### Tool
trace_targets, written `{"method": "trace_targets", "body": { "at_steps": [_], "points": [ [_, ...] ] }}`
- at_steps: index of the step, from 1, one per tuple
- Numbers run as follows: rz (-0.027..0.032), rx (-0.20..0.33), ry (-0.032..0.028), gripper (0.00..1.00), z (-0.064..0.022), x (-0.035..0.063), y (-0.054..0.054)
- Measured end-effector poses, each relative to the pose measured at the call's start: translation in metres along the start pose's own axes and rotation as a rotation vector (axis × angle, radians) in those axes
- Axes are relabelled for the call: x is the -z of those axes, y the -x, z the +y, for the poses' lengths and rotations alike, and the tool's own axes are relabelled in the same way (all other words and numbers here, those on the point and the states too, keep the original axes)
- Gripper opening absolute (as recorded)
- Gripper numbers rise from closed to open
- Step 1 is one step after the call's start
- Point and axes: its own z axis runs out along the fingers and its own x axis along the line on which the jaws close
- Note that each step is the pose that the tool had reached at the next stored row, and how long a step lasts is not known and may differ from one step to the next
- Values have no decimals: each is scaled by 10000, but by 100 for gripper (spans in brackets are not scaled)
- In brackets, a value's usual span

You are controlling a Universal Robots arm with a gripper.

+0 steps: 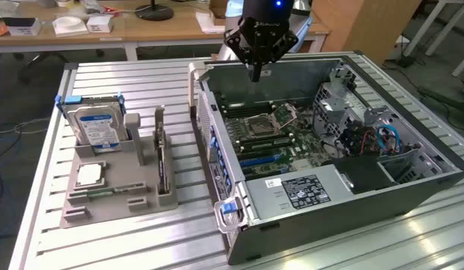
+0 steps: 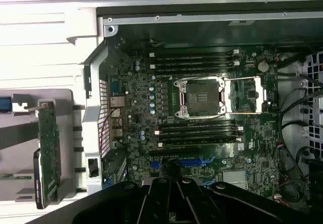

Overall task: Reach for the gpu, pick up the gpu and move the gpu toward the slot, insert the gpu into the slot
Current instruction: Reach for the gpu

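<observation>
The gpu [image 1: 163, 153] is a thin dark card standing on edge in a grey holder [image 1: 142, 205] at the exterior view's left, outside the computer case. In the wrist view the gpu [image 2: 49, 153] shows as a green-edged card with a metal bracket at one end. My gripper [image 1: 254, 76] hangs over the far wall of the open case [image 1: 322, 219], well apart from the gpu, with its fingers shut on nothing. The wrist view looks down past the gripper [image 2: 169, 176] onto the motherboard, where blue slots [image 2: 189, 162] lie close to the fingertips. The same blue slots [image 1: 262, 160] sit below the memory sockets.
A blue-labelled hard drive [image 1: 97, 126] stands in the holder beside the gpu, with a processor chip [image 1: 89, 174] and a green memory stick [image 1: 104, 193] in front. Cables and a drive cage [image 1: 367, 135] crowd the case's right side. A cluttered desk [image 1: 142, 28] stands behind the slatted table.
</observation>
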Motion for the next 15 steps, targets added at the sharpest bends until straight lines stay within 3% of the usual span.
{"method": "trace_targets", "body": {
  "at_steps": [6,15],
  "points": [
    [-1,0,0,10,0,0,-4],
    [0,-1,0,10,-16,6,-213]
  ]
}}
